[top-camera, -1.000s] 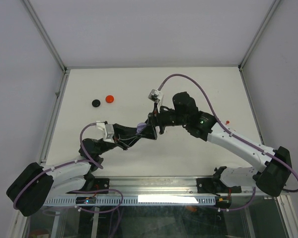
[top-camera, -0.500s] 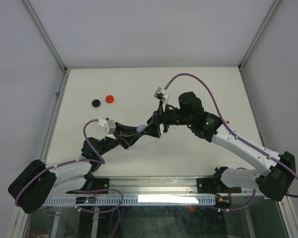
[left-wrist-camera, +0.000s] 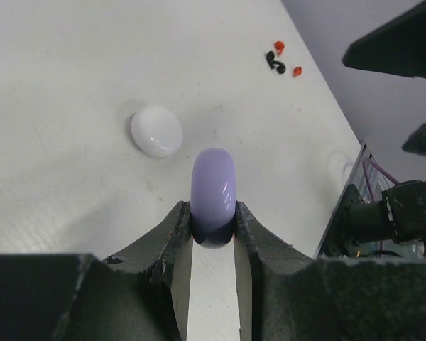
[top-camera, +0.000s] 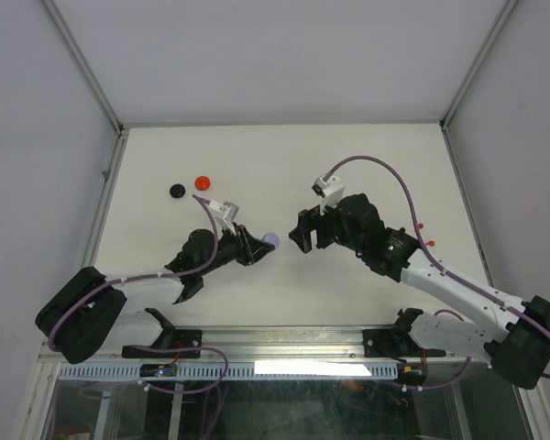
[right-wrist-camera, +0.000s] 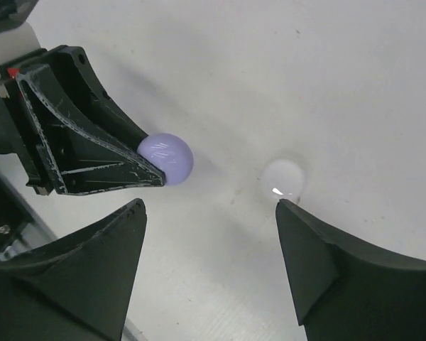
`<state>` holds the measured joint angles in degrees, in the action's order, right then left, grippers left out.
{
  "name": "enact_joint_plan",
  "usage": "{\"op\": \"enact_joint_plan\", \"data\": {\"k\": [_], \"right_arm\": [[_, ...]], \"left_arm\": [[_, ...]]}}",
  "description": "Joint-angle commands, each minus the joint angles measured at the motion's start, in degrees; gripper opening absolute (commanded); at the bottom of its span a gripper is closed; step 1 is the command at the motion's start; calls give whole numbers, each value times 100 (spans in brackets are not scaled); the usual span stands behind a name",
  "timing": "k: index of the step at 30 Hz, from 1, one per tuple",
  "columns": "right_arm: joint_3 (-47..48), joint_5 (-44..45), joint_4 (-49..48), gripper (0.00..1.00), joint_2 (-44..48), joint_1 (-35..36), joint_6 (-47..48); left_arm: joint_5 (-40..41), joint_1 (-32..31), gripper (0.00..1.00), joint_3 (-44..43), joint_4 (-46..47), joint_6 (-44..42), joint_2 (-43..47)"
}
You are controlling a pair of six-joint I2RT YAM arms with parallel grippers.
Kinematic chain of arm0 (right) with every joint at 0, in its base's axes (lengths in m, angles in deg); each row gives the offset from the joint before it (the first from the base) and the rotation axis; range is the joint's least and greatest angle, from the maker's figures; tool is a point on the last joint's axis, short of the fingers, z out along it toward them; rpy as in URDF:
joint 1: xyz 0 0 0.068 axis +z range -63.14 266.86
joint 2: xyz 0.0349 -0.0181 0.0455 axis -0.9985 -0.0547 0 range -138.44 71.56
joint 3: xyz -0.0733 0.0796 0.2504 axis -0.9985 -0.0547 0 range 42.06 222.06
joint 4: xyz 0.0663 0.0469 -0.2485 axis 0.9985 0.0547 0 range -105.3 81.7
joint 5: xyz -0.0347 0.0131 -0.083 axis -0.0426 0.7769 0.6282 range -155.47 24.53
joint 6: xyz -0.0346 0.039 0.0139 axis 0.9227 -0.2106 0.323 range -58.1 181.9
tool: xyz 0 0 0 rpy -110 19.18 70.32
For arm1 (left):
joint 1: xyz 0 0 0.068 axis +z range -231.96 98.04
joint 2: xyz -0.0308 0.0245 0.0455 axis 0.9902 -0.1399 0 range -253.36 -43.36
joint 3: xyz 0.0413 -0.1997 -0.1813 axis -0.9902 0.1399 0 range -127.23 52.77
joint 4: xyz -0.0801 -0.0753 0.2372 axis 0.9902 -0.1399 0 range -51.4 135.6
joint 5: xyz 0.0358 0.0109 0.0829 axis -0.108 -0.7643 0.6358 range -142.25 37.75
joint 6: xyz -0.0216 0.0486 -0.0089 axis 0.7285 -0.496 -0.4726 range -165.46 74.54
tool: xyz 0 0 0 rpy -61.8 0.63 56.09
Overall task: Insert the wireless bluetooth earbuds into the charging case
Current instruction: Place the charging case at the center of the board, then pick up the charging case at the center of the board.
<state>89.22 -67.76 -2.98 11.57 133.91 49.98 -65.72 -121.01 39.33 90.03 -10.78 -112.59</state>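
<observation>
case (left-wrist-camera: pixel 213 186) in left claw (left-wrist-camera: pixel 211 214), domed piece (left-wrist-camera: pixel 156 132) on table (left-wrist-camera: pixel 64 78) just beyond

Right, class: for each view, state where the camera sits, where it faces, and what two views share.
Top external: fixed above, behind the robot, facing down at the table; both arms show.
Left wrist: on the left arm, facing along the left claw, shut on the purple case.
Right wrist: on the right arm, facing down past the open right claw.
Shared: both wrist views show that case and a white dome.
</observation>
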Motion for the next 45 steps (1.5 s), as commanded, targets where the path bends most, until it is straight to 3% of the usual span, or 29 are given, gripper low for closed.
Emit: {"op": "enact_joint_plan", "data": {"k": [1, 8, 15, 19, 24, 29, 32, 34, 37, 45], "right_arm": [[-170, 844, -240, 77, 287, -11, 151], [-419, 1067, -283, 78, 423, -33, 221], [-523, 1150, -282, 78, 481, -47, 274], [-525, 1159, -275, 78, 477, -49, 278], [-543, 1208, -270, 78, 531, -55, 287], [-520, 1222, -248, 78, 501, -57, 296], [-506, 1226, -232, 78, 488, -61, 291], [-499, 1249, -212, 78, 488, -56, 295], [-487, 1287, -183, 79, 502, -62, 296], [-445, 1375, -99, 79, 513, -58, 313]], "left_arm": [[118, -41, 11, -633, -648, 707, -648], [39, -41, 22, -1294, -756, 1419, -1926], [-46, -36, 26, -1974, -1228, 1500, -2701], [-51, -37, 40, -2155, -1470, 1563, -2883], [452, -37, 60, -2137, -2179, 1435, -2598], [1052, -33, 72, -2134, -3099, 1155, -2075], [1455, -16, 93, -2326, -3917, 957, -1783], [1771, 16, 98, -2487, -4429, 778, -1597], [2398, 84, 99, -2668, -5045, 572, -1310], [3064, 967, 99, -3446, -5989, -315, -860]]}}
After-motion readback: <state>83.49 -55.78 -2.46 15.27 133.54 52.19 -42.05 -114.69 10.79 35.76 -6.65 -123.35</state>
